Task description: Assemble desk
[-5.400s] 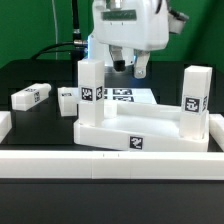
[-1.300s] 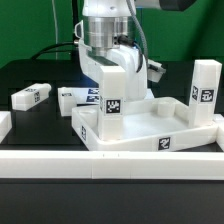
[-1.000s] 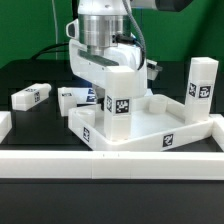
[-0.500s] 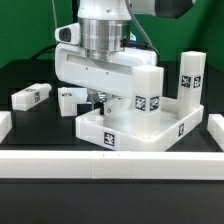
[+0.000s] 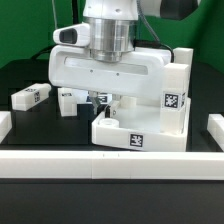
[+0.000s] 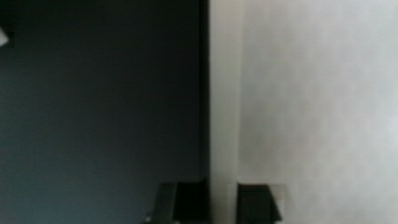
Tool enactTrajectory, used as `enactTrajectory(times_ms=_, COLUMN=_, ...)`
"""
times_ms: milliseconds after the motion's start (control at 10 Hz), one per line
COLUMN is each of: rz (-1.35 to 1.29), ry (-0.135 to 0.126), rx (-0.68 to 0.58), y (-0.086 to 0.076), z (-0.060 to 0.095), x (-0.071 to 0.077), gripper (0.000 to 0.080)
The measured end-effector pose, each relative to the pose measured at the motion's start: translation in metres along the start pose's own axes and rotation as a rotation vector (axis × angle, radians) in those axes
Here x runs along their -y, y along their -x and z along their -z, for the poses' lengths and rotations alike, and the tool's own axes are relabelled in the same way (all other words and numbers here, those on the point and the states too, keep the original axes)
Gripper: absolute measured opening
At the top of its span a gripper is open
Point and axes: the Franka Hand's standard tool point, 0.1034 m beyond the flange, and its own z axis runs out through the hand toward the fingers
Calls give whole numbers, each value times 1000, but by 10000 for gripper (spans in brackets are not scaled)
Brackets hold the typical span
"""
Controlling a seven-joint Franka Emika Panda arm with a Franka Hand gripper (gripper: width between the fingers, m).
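**End effector (image 5: 102, 104) clamps the desk top (image 5: 152, 140) by its rim.**
Your thin hold may slip, swinging it into the loose leg (image 5: 32, 95) at 9 o'clock.

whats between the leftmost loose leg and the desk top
A second loose leg lies there, between the leftmost leg and the desk top. This shows in the exterior view.
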Motion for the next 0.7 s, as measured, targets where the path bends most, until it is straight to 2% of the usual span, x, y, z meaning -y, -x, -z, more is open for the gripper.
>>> enactTrajectory(times_ms=300, rz=169, ry=6, rx=0, y=-1, z=0, x=0, gripper=61)
enactTrajectory(times_ms=500, rz=371, ry=24, rx=-13, y=-14, z=1, x=17, gripper=61)
enactTrajectory(times_ms=700, rz=463, ry=29, rx=-23, y=-21, z=3, x=24, gripper=61)
